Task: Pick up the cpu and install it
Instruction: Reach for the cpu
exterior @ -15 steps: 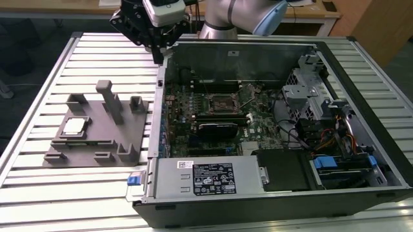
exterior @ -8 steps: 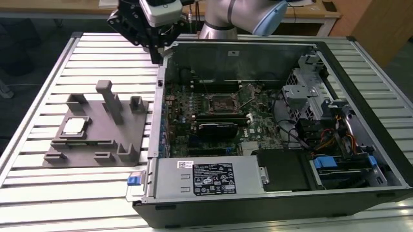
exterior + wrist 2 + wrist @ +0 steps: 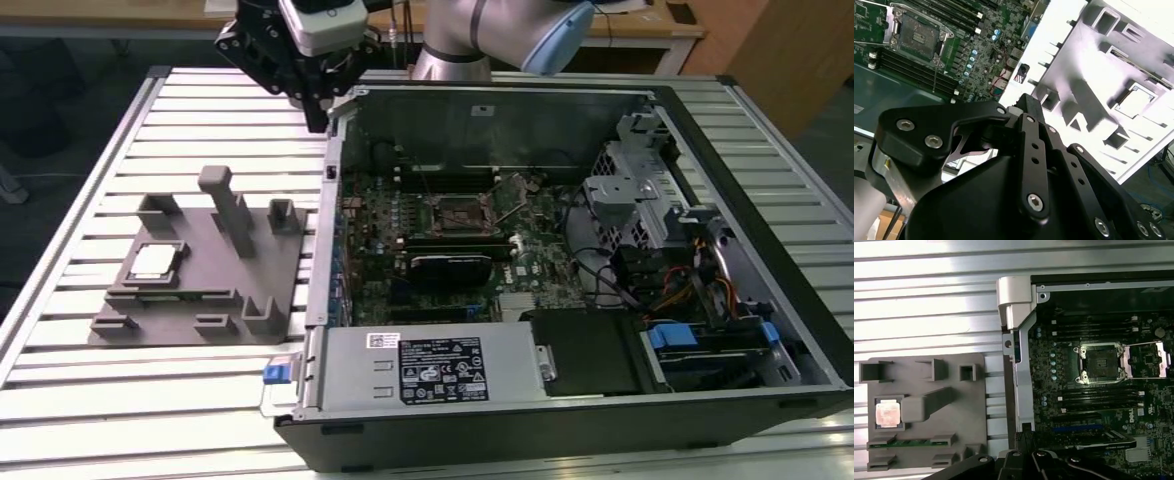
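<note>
- We see the cpu [image 3: 154, 262] seated in the grey fixture [image 3: 200, 268] on the counter [image 3: 200, 110], at the exterior view's left of the open PC case [image 3: 561, 425].
- The hand [image 3: 318, 105] hovers at that case's far corner; we can tell it's together.

The claw [image 3: 318, 108] hangs in open air above the far corner of the computer case [image 3: 561, 425], over its upright side wall [image 3: 328, 200], which splits the room below. Toward the exterior view's left of the claw, the cpu [image 3: 154, 262] lies uncovered in the grey fixture [image 3: 200, 305], with a tall post [image 3: 223, 205] standing between it and the claw. On the claw's other side the socket [image 3: 462, 212] is open from above, its hinged frame [image 3: 515, 186] raised beside it.
</note>
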Tool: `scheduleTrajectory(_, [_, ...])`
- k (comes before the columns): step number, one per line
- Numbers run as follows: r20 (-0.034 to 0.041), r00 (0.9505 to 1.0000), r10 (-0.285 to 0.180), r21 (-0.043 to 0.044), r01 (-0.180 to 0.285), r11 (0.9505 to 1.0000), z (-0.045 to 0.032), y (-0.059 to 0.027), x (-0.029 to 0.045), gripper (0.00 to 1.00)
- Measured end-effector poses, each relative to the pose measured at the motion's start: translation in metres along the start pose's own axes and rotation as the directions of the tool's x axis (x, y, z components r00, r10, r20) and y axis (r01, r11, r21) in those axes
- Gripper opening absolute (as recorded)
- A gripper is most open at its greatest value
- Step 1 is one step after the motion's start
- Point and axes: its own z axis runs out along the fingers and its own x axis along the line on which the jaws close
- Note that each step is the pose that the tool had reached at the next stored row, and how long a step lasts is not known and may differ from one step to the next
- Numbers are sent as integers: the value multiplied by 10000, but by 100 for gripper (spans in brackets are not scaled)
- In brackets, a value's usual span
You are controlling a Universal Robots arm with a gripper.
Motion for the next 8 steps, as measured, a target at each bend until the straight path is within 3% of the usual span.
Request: scheduleTrajectory(8, [1,10000,20,1,-20,10000,0,-5,61,11])
